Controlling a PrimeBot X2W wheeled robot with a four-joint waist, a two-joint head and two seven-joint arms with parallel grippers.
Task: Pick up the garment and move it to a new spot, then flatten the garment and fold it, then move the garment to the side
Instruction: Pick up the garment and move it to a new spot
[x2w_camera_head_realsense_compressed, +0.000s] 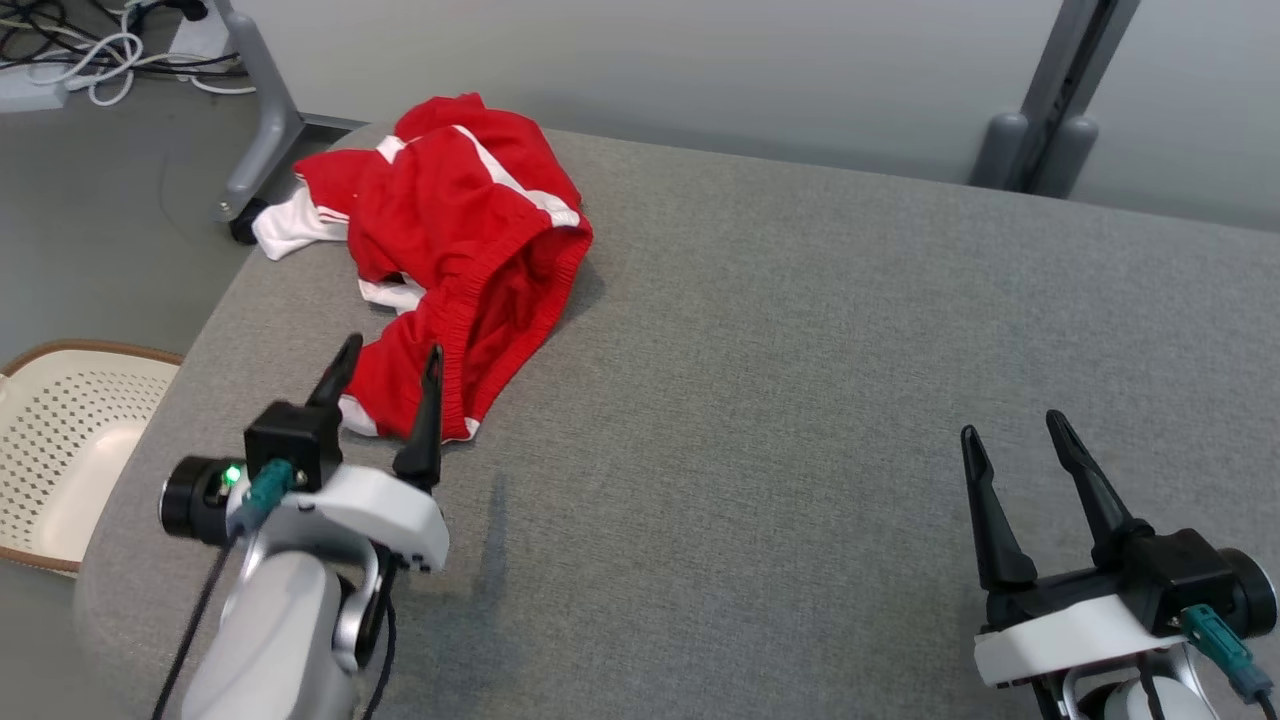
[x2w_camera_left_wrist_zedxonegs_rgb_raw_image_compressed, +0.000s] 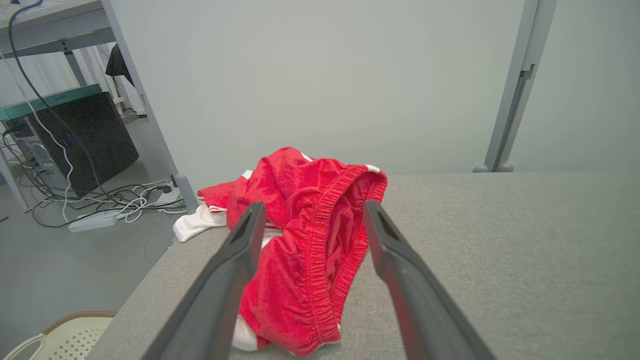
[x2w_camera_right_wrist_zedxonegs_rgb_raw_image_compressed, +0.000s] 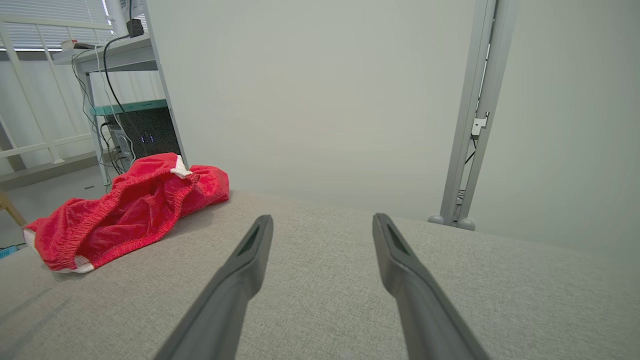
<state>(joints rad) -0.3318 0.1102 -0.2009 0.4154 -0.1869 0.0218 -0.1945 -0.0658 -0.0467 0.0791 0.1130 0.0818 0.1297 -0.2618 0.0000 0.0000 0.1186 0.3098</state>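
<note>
The garment (x2w_camera_head_realsense_compressed: 450, 250) is a pair of red shorts with white trim, crumpled in a heap at the far left corner of the grey table (x2w_camera_head_realsense_compressed: 800, 400), one white part hanging over the left edge. My left gripper (x2w_camera_head_realsense_compressed: 390, 355) hovers open just before its near end, the elastic waistband (x2w_camera_left_wrist_zedxonegs_rgb_raw_image_compressed: 320, 260) lying between and beyond the two fingers, nothing gripped. Over the near right of the table my right gripper (x2w_camera_head_realsense_compressed: 1010, 425) stands open and empty, far from the shorts (x2w_camera_right_wrist_zedxonegs_rgb_raw_image_compressed: 125, 215), which lie to its left.
A cream perforated basket (x2w_camera_head_realsense_compressed: 60, 450) stands on the floor beside the table's left edge. Cables, a power strip (x2w_camera_left_wrist_zedxonegs_rgb_raw_image_compressed: 95, 220) and a dark computer case (x2w_camera_left_wrist_zedxonegs_rgb_raw_image_compressed: 85, 140) lie on the floor beyond the left corner. Grey frame posts (x2w_camera_head_realsense_compressed: 1050, 110) rise behind the table.
</note>
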